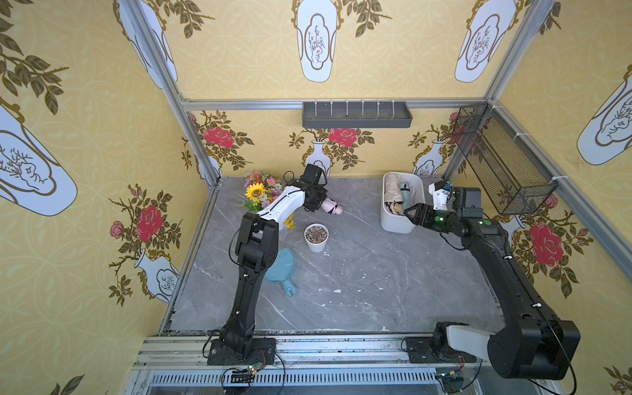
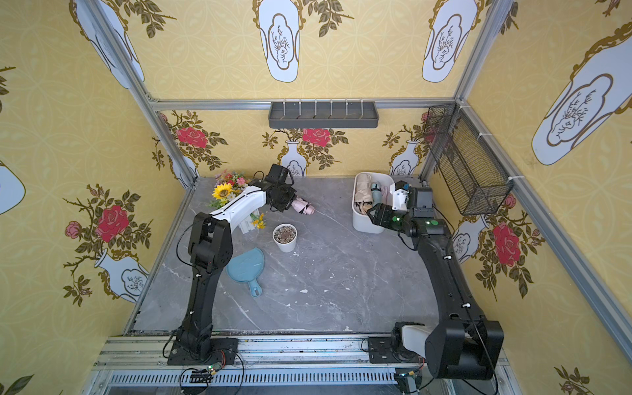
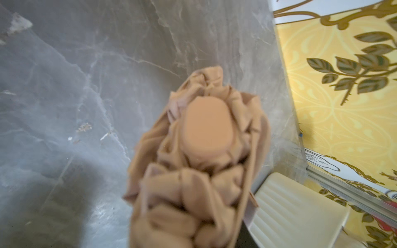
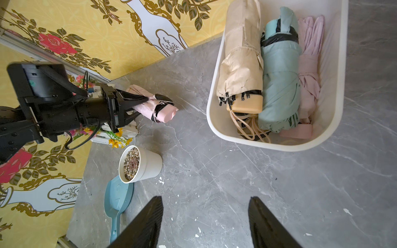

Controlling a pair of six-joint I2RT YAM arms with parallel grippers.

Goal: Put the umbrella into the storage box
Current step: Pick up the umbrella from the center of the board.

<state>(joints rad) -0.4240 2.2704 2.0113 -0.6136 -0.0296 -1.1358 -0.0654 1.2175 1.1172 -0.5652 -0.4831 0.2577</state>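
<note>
A folded pink umbrella [image 1: 331,207] [image 2: 302,206] [image 4: 159,109] lies low over the grey table near the back wall. My left gripper [image 1: 317,202] [image 2: 286,202] [image 4: 146,103] is shut on its canopy, and its handle end points toward the storage box. In the left wrist view the umbrella [image 3: 204,150] fills the middle and hides the fingers. The white storage box [image 1: 393,227] [image 2: 365,226] [image 4: 285,148] stands at the back right, holding a beige, a teal and a pink folded umbrella. My right gripper [image 1: 408,213] [image 2: 372,213] [image 4: 206,198] hovers open and empty at the box's near end.
A white pot of pebbles [image 1: 316,236] and a blue dustpan sit close to the left arm. A flower bunch [image 1: 260,191] stands in the back left corner. A black wire basket [image 1: 502,160] and a dark grey tray [image 1: 355,114] hang on the walls.
</note>
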